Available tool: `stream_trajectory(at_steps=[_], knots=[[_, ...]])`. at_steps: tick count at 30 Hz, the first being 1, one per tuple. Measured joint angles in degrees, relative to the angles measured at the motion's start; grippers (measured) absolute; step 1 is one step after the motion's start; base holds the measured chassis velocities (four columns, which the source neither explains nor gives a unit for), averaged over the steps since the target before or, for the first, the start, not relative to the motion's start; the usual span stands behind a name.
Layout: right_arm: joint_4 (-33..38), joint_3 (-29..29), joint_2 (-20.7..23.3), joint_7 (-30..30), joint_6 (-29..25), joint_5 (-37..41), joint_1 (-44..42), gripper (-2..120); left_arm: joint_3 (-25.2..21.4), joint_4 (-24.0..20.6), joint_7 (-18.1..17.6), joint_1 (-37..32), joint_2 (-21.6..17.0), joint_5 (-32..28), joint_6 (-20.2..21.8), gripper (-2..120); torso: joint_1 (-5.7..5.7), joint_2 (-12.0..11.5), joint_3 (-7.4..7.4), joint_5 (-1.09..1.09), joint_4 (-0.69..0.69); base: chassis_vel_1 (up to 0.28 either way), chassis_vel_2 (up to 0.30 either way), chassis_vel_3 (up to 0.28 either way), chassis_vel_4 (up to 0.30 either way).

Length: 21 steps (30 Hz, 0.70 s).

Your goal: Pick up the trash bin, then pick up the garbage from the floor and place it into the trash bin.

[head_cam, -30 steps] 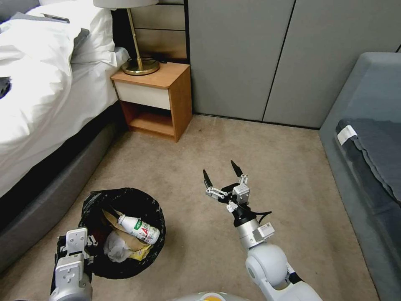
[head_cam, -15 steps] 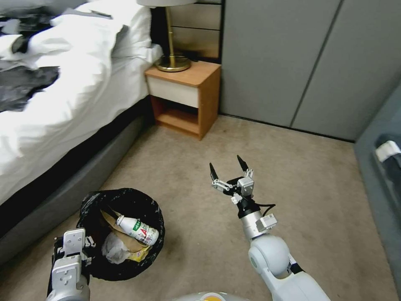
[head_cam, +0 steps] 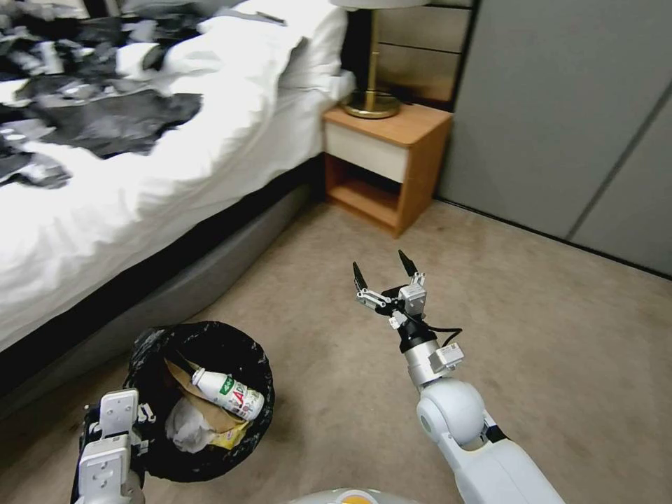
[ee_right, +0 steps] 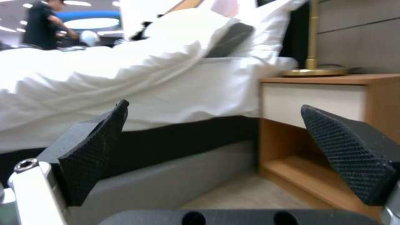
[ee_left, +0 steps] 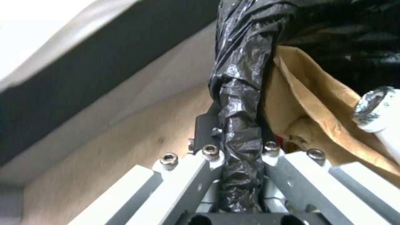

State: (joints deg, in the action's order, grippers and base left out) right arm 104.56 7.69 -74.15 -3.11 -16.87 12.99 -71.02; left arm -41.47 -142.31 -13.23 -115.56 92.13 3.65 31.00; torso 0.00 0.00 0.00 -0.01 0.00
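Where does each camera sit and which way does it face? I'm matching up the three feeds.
Head: looks down at carpet, trash bin, bed, nightstand; both arms show.
Left wrist: left gripper clamps the bin's bagged rim; brown paper bag inside.
Right wrist: between the open right gripper toward bed and nightstand.
Shared: bed, nightstand, bin.
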Motion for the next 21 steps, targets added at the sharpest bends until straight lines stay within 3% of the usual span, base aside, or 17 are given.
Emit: stream_trajectory(at_steps=[21], knots=[[0.77, -0.05, 0.78, 0.05, 1.09, -0.97, -0.4, 100, 0.03, -0.34, -0.45, -0.78, 0.0, -0.86, 1.87, 1, 0.0, 0.0, 0.0, 0.01, 0.0, 0.124, 0.126, 0.13, 0.123]])
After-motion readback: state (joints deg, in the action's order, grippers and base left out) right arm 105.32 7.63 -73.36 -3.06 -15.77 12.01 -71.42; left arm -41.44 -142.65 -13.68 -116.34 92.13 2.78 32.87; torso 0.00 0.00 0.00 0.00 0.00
